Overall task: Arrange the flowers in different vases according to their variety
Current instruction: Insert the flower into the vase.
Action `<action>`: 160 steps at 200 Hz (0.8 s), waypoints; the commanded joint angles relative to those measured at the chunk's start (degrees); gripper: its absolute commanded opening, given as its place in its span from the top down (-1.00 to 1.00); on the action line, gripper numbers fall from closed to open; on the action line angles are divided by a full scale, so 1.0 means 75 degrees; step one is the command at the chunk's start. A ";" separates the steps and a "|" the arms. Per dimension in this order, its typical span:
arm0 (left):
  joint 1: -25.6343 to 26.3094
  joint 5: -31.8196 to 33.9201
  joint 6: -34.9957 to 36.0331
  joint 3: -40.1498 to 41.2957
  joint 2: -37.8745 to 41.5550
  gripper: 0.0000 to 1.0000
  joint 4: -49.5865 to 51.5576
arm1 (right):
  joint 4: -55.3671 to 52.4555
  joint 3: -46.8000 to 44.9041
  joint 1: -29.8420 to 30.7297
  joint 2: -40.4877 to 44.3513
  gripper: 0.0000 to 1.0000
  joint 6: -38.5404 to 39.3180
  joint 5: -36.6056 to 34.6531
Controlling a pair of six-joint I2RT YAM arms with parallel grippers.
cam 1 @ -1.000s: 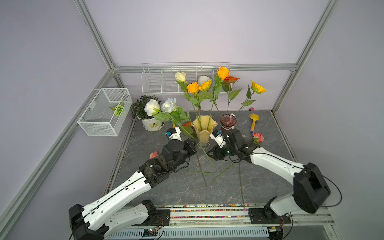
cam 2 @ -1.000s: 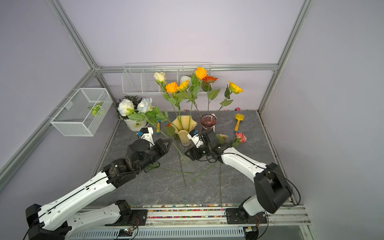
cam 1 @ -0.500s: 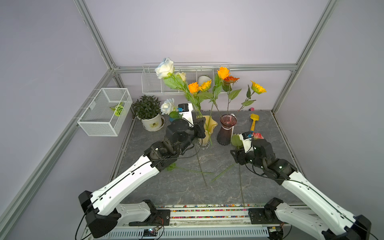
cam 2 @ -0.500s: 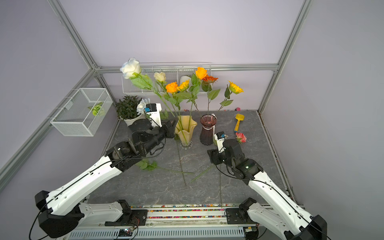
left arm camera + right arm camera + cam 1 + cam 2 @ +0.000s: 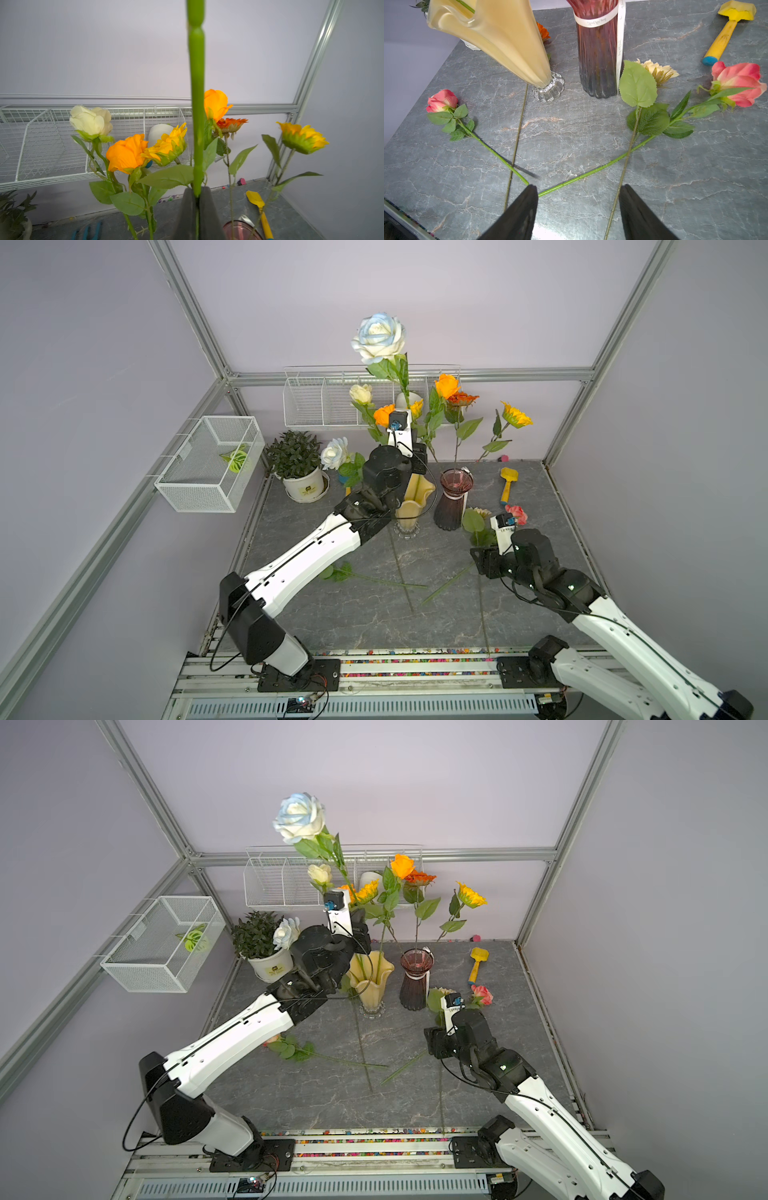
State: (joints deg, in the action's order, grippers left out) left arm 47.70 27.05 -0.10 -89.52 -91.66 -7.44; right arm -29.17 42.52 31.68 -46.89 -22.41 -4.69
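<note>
In both top views, the left gripper (image 5: pixel 411 445) hung above the glossy yellow vase with the wavy flared rim (image 5: pixel 415 495). It was clamped on the green stem of a white-blue rose (image 5: pixel 379 337), whose head stood higher than every other bloom. The dark purple ribbed glass vase (image 5: pixel 453 499) stood just beside the yellow one, and leafy stems rose from both. The right gripper (image 5: pixel 478 560) hung low over the grey marbled table (image 5: pixel 374 614), near the purple vase.

In the left wrist view, the left gripper's dark fingers (image 5: pixel 207 209) pressed together on the thick green stem (image 5: pixel 196 104), which ran straight up out of frame. Behind it stood a cream rose (image 5: pixel 91 121), an orange rose (image 5: pixel 126 154) and a yellow sunflower-like head (image 5: pixel 303 138).

In the right wrist view, the right gripper's fingers (image 5: pixel 525 207) stood wide apart above the table, holding nothing. Two pink roses (image 5: pixel 442 100) (image 5: pixel 739 83) lay flat, well apart, their stems pointing towards the gripper. A cream sunflower-like head (image 5: pixel 658 70) lay just beside the purple vase.
</note>
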 commanded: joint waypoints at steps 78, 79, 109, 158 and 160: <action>-0.0150 -0.0062 -0.1436 0.0801 -0.1005 1.00 -0.0234 | -0.0318 -0.0134 -0.0004 0.0136 -0.38 -0.0158 -0.0207; -0.0149 -0.0071 -0.1461 0.0813 -0.0996 1.00 -0.0230 | -0.0324 -0.0130 -0.0005 0.0136 -0.38 -0.0155 -0.0207; -0.0131 -0.0511 -0.2121 0.1112 -0.0810 1.00 0.0342 | -0.0604 0.0019 -0.0005 0.0114 -0.43 -0.0155 -0.0281; 0.0129 -0.0689 -0.2562 0.1072 -0.0687 0.00 0.1395 | -0.0946 0.0241 0.0003 0.0127 -0.46 -0.0175 -0.0271; 0.0143 -0.0689 -0.2579 0.1066 -0.0680 -0.03 0.1442 | -0.0958 0.0246 0.0000 0.0127 -0.46 -0.0161 -0.0276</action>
State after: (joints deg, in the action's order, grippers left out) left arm 47.51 23.22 -16.32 -81.34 -99.02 -1.45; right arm -34.24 42.54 31.68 -46.28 -23.16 -6.00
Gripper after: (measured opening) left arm 0.430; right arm 0.728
